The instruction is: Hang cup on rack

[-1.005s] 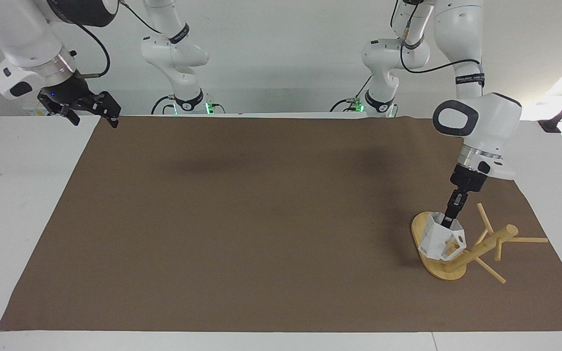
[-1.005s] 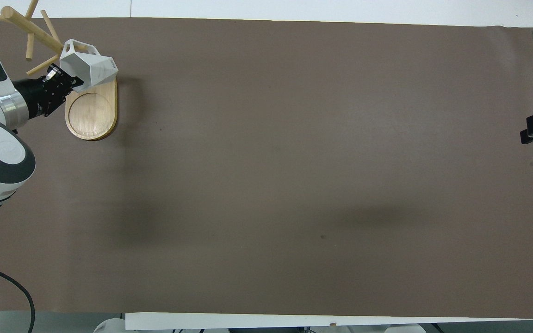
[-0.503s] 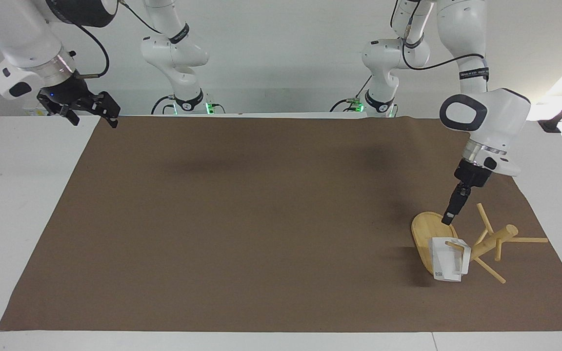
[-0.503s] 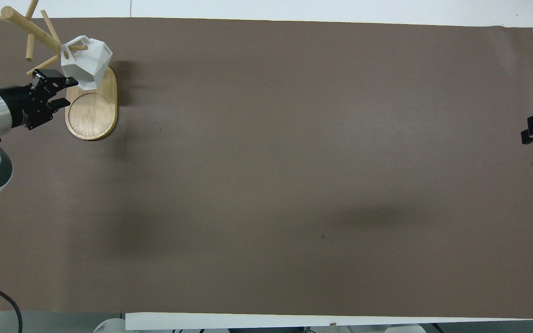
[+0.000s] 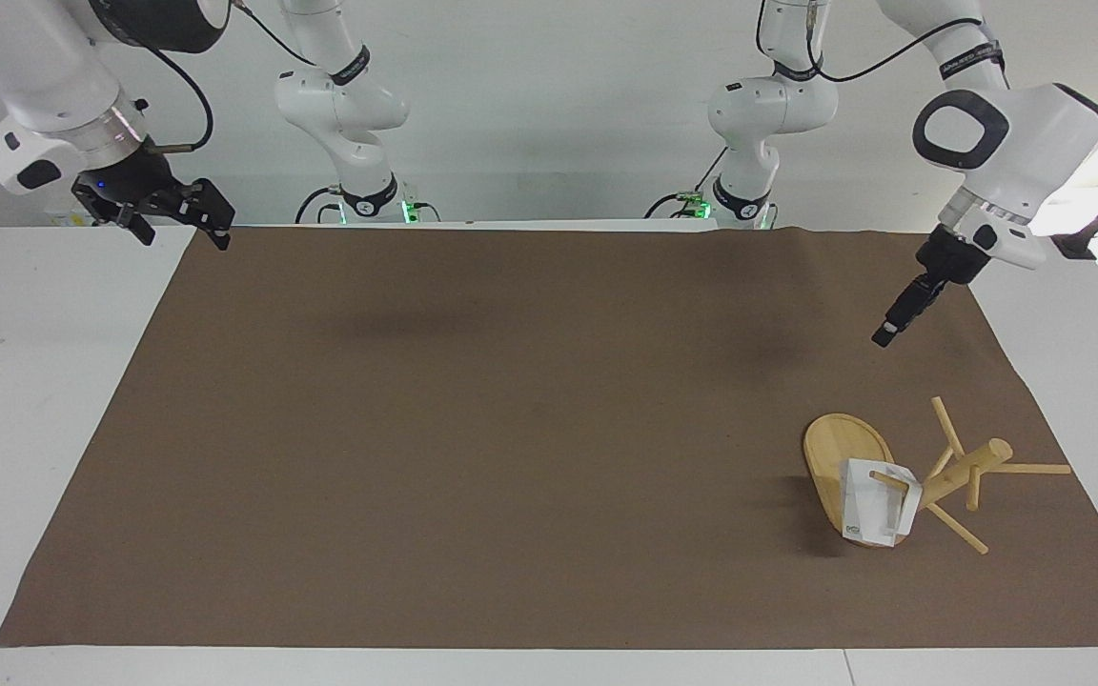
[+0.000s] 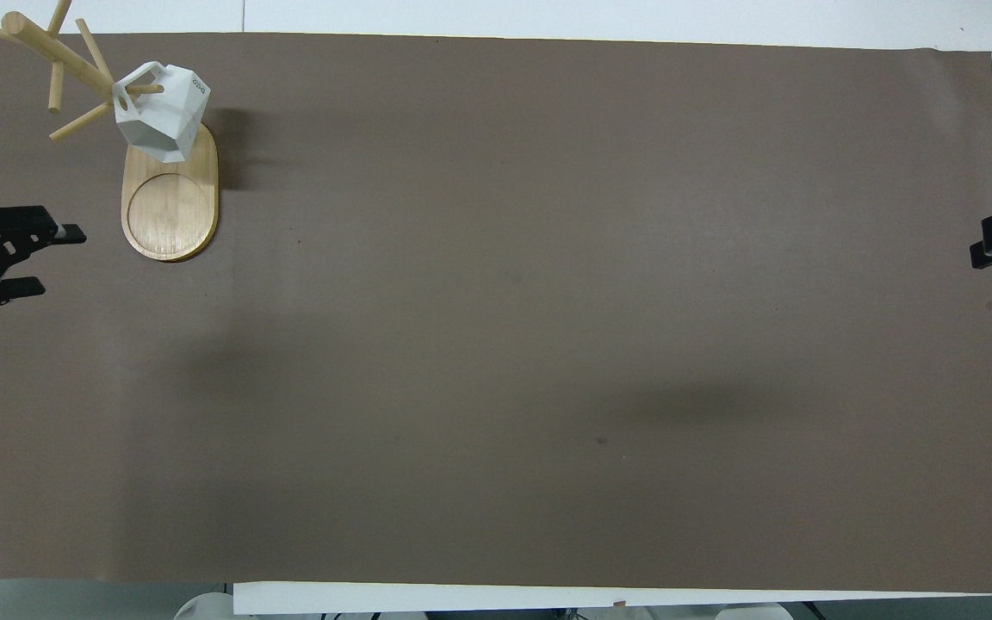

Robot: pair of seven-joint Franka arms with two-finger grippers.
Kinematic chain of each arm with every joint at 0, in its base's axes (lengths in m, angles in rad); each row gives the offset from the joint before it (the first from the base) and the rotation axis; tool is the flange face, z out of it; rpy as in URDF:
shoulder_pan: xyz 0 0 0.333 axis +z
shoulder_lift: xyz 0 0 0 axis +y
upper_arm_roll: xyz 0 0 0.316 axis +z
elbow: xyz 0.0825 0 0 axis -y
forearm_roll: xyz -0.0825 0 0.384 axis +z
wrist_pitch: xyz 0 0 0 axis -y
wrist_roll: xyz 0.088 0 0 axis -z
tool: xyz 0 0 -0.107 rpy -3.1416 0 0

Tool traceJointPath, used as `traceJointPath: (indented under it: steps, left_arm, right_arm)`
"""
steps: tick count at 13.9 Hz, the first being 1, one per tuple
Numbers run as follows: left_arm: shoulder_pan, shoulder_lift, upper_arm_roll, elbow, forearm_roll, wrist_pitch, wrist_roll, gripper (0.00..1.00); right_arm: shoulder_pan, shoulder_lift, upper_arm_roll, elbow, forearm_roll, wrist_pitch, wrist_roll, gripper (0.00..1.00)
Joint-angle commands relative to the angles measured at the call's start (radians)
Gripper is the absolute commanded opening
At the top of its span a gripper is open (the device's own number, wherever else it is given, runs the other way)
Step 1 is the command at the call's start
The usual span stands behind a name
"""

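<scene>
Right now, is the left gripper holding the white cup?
No: the left gripper is open and empty above the brown mat, while the cup hangs by its handle on a peg of the rack.

1 cup [image 5: 873, 510], 1 rack [image 5: 964, 464], 1 brown mat [image 5: 473, 429].

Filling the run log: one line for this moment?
cup: hanging on rack peg | left gripper: open, empty, over mat | right gripper: waiting

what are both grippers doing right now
Left gripper: open, empty, raised over the mat, clear of the cup.
Right gripper: open, empty, waiting.
</scene>
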Motion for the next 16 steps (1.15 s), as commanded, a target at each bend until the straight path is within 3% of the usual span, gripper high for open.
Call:
traceJointPath:
  steps: [1, 4, 8, 11, 16]
  left_arm:
    - [0.015, 0.007, -0.005, 0.096, 0.070, -0.131, -0.001, 0.99]
    - [-0.052, 0.036, -0.031, 0.254, 0.341, -0.362, 0.033, 0.99]
    - [-0.118, 0.111, -0.035, 0.400, 0.397, -0.484, 0.180, 0.99]
    - [-0.137, 0.232, -0.035, 0.617, 0.412, -0.643, 0.326, 0.99]
    - [-0.145, 0.248, -0.035, 0.647, 0.411, -0.648, 0.332, 1.00]
  right_arm:
    - [0.006, -0.010, -0.008, -0.011, -0.003, 0.000, 0.004, 0.99]
    - [0.006, -0.010, -0.009, -0.012, -0.003, 0.000, 0.004, 0.99]
    - [0.005, -0.010, -0.009, -0.011, -0.003, 0.000, 0.004, 0.99]
    - [0.005, -0.010, -0.009, -0.011, -0.003, 0.000, 0.004, 0.99]
    - [0.005, -0.010, -0.009, -0.011, -0.003, 0.000, 0.004, 0.99]
